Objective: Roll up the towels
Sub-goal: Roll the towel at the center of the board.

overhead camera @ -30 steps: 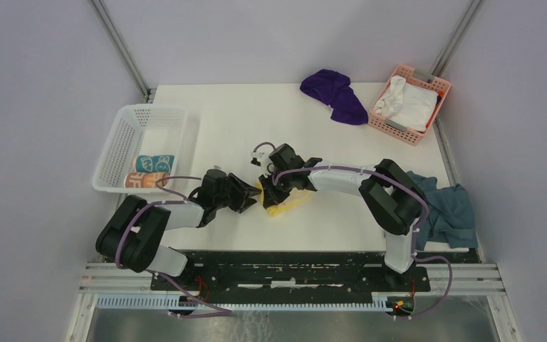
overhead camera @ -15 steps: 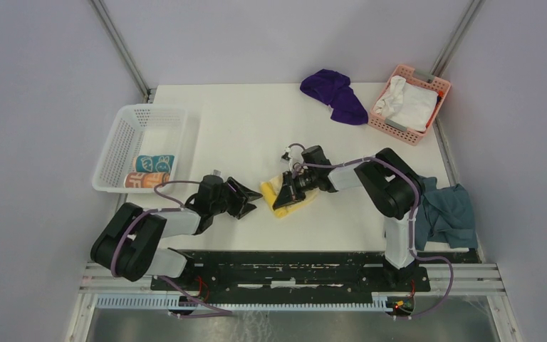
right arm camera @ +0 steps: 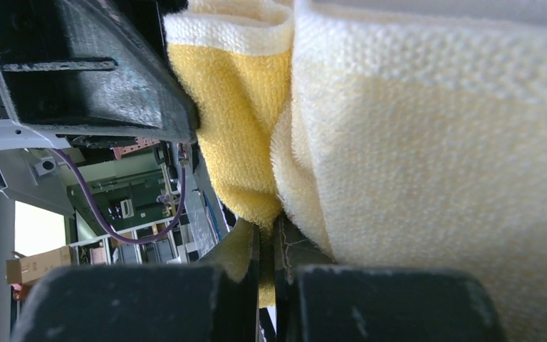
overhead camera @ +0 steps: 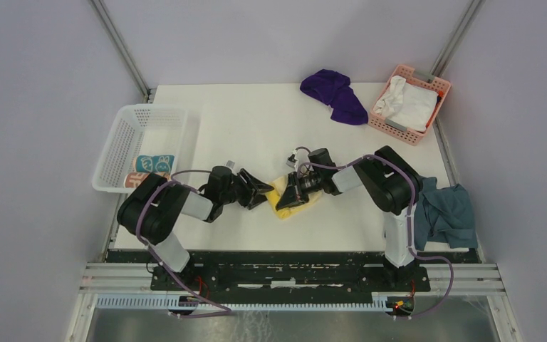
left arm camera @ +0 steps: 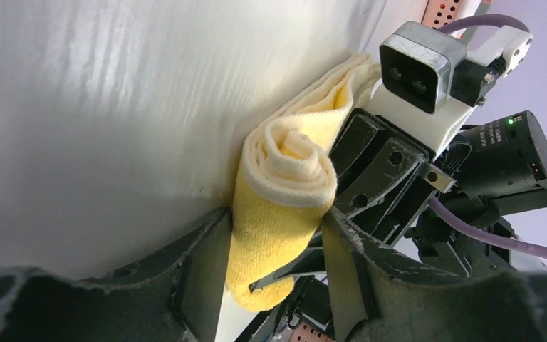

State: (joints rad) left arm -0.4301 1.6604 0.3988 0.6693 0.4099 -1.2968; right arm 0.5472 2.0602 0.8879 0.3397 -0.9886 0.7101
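Overhead, the yellow towel [overhead camera: 283, 211] lies low of centre on the table [overhead camera: 256, 128], between the two grippers. The left gripper [overhead camera: 262, 194] meets it from the left and the right gripper [overhead camera: 290, 198] from the right. The purple towel [overhead camera: 335, 96] sits loose at upper centre. The teal roll [overhead camera: 154, 163] and orange roll [overhead camera: 146, 179] lie in the white basket [overhead camera: 114, 149] at left. The white cloth [overhead camera: 407, 101] is in the pink basket [overhead camera: 422, 74] at upper right, and the grey-blue cloth [overhead camera: 447, 210] is at the right edge.

Left wrist: the yellow towel [left arm camera: 285, 185] shows a rolled, spiral end at centre frame. The left gripper [left arm camera: 274, 274] has its jaws apart, straddling that end, one finger [left arm camera: 199, 278] along each side. The right gripper [left arm camera: 381, 167] is just behind the roll.

Right wrist: the yellow towel [right arm camera: 413, 142] fills the right of the frame. The right gripper [right arm camera: 265, 285] is closed, pinching a thin towel edge at bottom centre. A left finger [right arm camera: 78, 64] touches the towel at upper left.
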